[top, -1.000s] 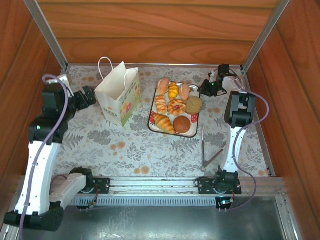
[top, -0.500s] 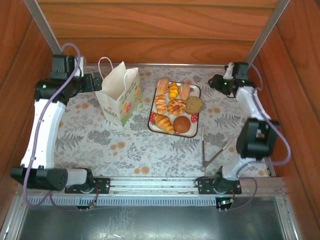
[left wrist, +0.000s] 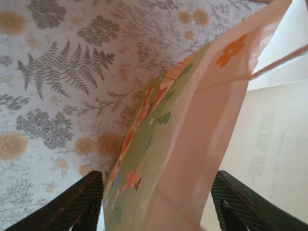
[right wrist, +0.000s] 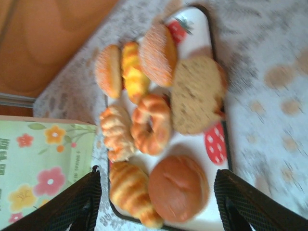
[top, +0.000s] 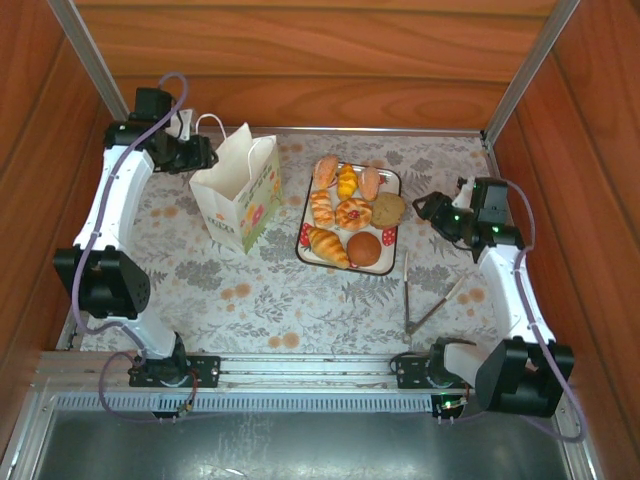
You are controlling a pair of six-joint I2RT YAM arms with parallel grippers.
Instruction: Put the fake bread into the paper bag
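I see my left gripper (top: 196, 157) at the far left top of the paper bag (top: 238, 195). Its two fingers stand apart, and the bag's side wall is between them. They do not pinch it yet. The bag stands up on the flowery table (top: 250, 290), just left of the tray (top: 303, 236). All the fake bread (top: 350, 212) lies on the tray. My right gripper (top: 428, 208) is wide open and holds nothing. It is near the tray's right side.
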